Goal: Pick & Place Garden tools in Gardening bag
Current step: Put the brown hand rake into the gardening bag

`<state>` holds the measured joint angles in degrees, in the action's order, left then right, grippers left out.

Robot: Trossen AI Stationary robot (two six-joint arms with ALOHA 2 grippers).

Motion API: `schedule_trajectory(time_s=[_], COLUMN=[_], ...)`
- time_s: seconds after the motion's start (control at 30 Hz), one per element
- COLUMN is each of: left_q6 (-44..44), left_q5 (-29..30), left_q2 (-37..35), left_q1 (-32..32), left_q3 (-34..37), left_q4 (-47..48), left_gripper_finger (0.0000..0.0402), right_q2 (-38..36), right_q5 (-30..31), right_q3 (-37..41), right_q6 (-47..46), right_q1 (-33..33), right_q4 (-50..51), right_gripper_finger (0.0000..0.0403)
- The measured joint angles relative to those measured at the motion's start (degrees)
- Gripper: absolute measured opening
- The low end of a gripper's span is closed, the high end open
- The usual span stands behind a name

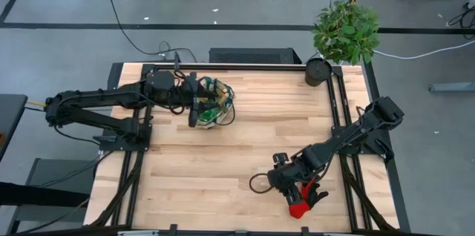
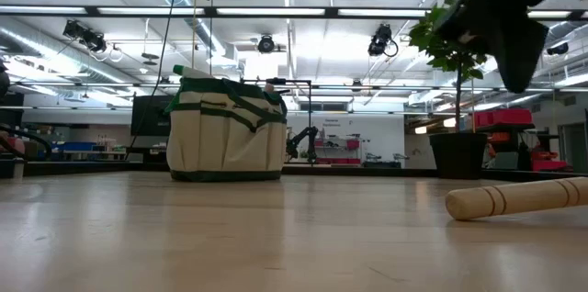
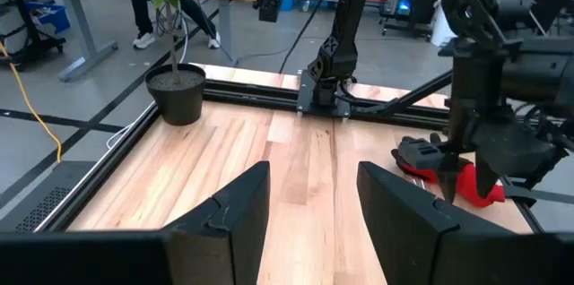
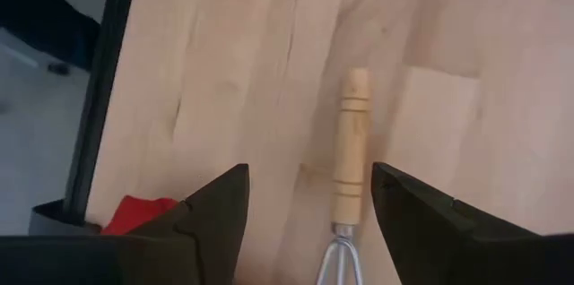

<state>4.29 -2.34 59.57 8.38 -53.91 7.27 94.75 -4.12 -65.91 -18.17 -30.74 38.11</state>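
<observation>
The tan gardening bag (image 1: pixel 217 107) stands on its base at the table's far left, with green items showing inside it (image 2: pixel 225 127). My left gripper (image 1: pixel 199 110) hovers open right beside and above the bag, with nothing between its fingers (image 3: pixel 314 173). A wooden-handled metal tool (image 4: pixel 352 151) lies flat on the table near the front right (image 2: pixel 519 198). My right gripper (image 4: pixel 309 177) hangs open above it, pointing steeply down, one finger on either side of the handle without touching it. A red-and-black glove (image 1: pixel 300 205) lies on the table just beside that gripper.
A leafy potted plant (image 1: pixel 345 32) in a dark pot (image 1: pixel 318 71) stands at the table's far right corner. Black frame rails (image 1: pixel 349 139) run along the table's edges. Bare wood (image 1: pixel 245 147) lies between the bag and the right gripper.
</observation>
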Motion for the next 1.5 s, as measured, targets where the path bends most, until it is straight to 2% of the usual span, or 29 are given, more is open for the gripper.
schedule_trajectory(time_s=[0.37, 0.83, 1.27, 1.5], left_q6=[0.00, 0.00, -0.18, -0.17], left_q5=[-0.32, -0.32, -0.30, -0.31], left_q2=[0.00, 0.00, 0.00, 0.00], left_q1=[0.00, 0.00, 0.00, 0.00], left_q3=[0.00, 0.00, 0.00, 0.00], left_q4=[0.00, 0.02, 0.04, 0.04], left_gripper_finger=[0.0177, 0.0177, 0.0177, 0.0177], right_q2=[7.25, 11.75, 11.88, 12.93], right_q5=[0.55, 2.14, 3.22, 3.17], right_q3=[0.00, 0.00, 0.02, 0.02], right_q6=[-0.48, -0.22, 0.69, 2.16], right_q1=[-0.78, -0.76, -0.76, -0.76], right_q4=[0.11, 1.05, 1.82, 1.72], right_gripper_finger=[0.0236, 0.0233, 0.0160, 0.0134])
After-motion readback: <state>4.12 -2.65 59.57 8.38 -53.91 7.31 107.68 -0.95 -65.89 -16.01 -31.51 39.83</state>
